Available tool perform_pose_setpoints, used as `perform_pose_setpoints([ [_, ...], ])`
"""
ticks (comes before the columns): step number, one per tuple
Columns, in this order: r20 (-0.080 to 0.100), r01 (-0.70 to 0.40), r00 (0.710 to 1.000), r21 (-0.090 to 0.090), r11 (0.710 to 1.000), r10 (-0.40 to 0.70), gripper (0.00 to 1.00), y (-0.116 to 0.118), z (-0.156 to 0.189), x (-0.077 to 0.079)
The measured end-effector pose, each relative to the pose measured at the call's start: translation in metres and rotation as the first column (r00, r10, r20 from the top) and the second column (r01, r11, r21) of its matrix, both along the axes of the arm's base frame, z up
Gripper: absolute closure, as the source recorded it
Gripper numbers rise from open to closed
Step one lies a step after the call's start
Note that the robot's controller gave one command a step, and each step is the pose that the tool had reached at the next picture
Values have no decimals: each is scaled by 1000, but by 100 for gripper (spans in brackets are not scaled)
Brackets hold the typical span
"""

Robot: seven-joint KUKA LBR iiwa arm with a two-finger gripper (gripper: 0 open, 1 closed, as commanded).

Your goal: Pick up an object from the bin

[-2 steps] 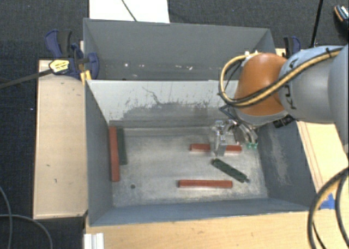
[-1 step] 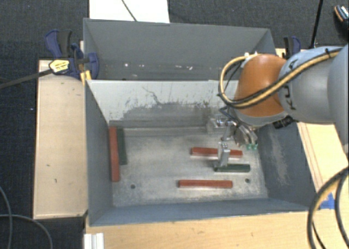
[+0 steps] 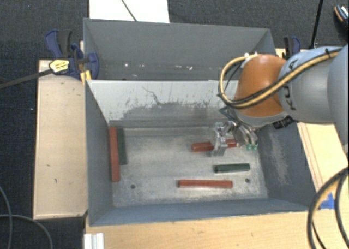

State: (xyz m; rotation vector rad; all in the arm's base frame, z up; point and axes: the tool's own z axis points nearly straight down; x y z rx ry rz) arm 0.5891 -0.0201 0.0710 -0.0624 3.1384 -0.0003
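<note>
Down near the floor of the bin [image 3: 163, 57], my gripper [image 3: 222, 140] is hanging right over a short red block [image 3: 202, 147], right of the middle; whether it is open or closed I cannot tell. Lying from left to right are a long red stick [image 3: 114, 158] touching a dark stick [image 3: 123, 147], a red bar [image 3: 204, 184] and a dark green bar [image 3: 232, 169].

A red bar [image 3: 114, 155] lies just beside a green bar [image 3: 122, 145]; a red strip [image 3: 204, 184] near a dark block [image 3: 231, 169].

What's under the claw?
A short red bar lies under the claw, right of centre on the bin floor. Its left end shows; the claw covers its middle, so contact can't be judged.
</note>
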Motion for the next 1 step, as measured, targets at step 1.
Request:
perform_pose_setpoints([
  [1,9,-8,1000,0,1000,8,100,19,189,-19],
])
